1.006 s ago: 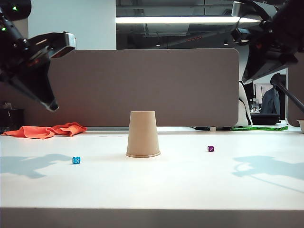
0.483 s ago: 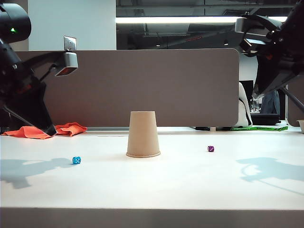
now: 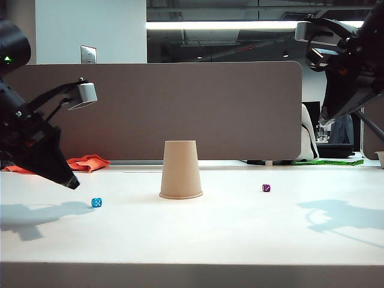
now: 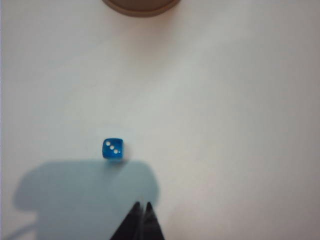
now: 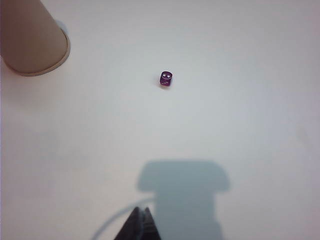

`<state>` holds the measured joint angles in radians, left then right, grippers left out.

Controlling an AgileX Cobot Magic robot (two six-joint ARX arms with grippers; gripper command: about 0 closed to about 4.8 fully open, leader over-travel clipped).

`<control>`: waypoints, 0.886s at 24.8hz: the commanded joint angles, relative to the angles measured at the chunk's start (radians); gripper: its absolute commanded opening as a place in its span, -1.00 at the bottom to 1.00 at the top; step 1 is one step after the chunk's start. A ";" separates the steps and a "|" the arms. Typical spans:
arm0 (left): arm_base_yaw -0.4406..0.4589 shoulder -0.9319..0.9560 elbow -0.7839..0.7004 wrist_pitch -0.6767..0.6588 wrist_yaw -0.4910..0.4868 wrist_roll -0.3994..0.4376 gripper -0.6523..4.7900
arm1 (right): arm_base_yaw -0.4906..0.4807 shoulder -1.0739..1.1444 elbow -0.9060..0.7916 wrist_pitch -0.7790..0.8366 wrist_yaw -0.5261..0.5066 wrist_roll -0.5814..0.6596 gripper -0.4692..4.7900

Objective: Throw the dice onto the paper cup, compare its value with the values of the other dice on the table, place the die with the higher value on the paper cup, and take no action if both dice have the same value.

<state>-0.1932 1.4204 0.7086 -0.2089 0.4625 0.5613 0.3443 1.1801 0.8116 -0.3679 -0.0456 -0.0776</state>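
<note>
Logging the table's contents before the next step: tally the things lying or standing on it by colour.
Bright blue cube die: 1
Dark purple cube die: 1
Tan-brown paper cup, standing rim down: 1
Orange cloth at the back: 1
Total: 4

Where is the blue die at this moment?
In the exterior view the blue die lies on the white table, left of the upside-down paper cup, apart from it, below the shut left gripper.
</note>
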 commanded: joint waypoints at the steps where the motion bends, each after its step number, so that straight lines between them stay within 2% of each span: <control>1: 0.000 -0.009 -0.022 0.099 0.013 -0.024 -0.78 | 0.002 -0.005 0.006 0.005 -0.002 -0.005 -0.82; 5: 0.000 -0.009 -0.062 0.219 0.013 -0.023 -0.78 | 0.002 -0.005 0.006 0.005 -0.002 -0.005 -0.82; 8: 0.000 -0.009 -0.140 0.436 0.013 -0.023 -0.78 | 0.002 -0.005 0.006 0.005 -0.002 -0.005 -0.82; 11: 0.000 -0.009 -0.193 0.547 0.029 -0.022 -0.78 | 0.002 -0.005 0.006 0.006 -0.002 -0.005 -0.82; 18: 0.000 -0.008 -0.264 0.646 0.055 -0.024 -0.76 | 0.002 -0.005 0.006 0.006 -0.002 -0.006 -0.82; 20: 0.000 -0.008 -0.279 0.669 0.053 -0.036 -0.65 | 0.002 -0.005 0.006 0.006 -0.002 -0.006 -0.82; 22: 0.002 -0.008 -0.294 0.702 0.046 -0.042 -0.65 | 0.002 -0.005 0.006 0.006 -0.002 -0.006 -0.82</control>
<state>-0.1932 1.4155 0.4221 0.4538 0.5098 0.5301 0.3443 1.1801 0.8116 -0.3679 -0.0460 -0.0799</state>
